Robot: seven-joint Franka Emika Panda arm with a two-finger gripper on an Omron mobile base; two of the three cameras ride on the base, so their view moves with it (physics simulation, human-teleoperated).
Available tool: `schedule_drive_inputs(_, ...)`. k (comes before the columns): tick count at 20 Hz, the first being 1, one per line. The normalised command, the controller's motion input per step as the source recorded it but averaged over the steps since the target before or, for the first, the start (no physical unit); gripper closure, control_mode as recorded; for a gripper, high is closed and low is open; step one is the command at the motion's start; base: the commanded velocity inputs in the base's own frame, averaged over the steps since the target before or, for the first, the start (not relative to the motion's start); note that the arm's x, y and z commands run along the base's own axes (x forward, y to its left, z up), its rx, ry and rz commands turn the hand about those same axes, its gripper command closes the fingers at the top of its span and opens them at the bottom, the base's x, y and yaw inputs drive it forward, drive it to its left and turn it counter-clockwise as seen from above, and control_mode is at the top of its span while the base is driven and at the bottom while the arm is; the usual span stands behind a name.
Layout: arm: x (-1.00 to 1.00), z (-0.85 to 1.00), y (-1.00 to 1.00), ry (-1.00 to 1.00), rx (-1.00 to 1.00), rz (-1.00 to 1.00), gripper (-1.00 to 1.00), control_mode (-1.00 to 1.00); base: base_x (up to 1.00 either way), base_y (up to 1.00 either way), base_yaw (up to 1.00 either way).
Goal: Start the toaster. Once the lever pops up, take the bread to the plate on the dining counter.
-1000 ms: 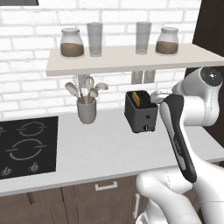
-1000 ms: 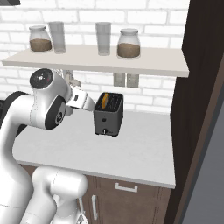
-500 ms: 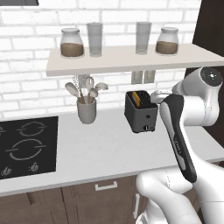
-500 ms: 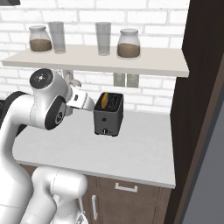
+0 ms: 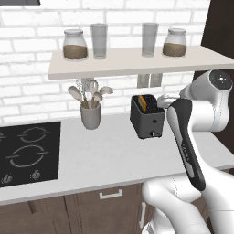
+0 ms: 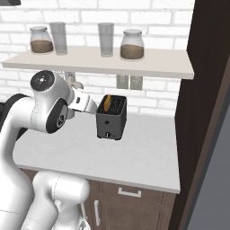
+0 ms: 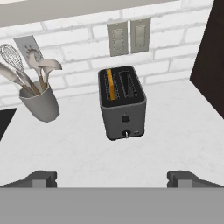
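Toaster w/ bread in slot; gripper open.

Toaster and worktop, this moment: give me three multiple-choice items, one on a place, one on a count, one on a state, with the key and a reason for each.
1. Which toaster slot holds the bread, as the hand view shows it?
A. the left slot
B. the right slot
C. neither; it lies on the worktop

2. How many glass jars with brown contents stand on the shelf?
A. one
B. two
C. four

3. How is the gripper?
A. shut on the bread
B. shut on the toaster's knob
C. open, holding nothing

Key: 1 A, the bread stands in the left slot of the toaster. 2 B, one jar at the left of the shelf and another jar at the right, two empty glasses between them. 3 C, the gripper has its fingertips wide apart, short of the toaster, nothing between them.
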Motion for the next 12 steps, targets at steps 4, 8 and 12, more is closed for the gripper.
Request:
schedule_drive_inputs(4, 0.0, 0.0, 0.0, 0.0, 0.0, 0.0, -1.0, -1.0, 0.0, 0.0, 0.0)
schedule_drive_inputs(8, 0.0, 0.0, 0.0, 0.0, 0.0, 0.0, -1.0, -1.0, 0.0, 0.0, 0.0)
schedule_drive_inputs(12, 0.0, 0.0, 0.0, 0.0, 0.0, 0.0, -1.0, -1.0, 0.0, 0.0, 0.0)
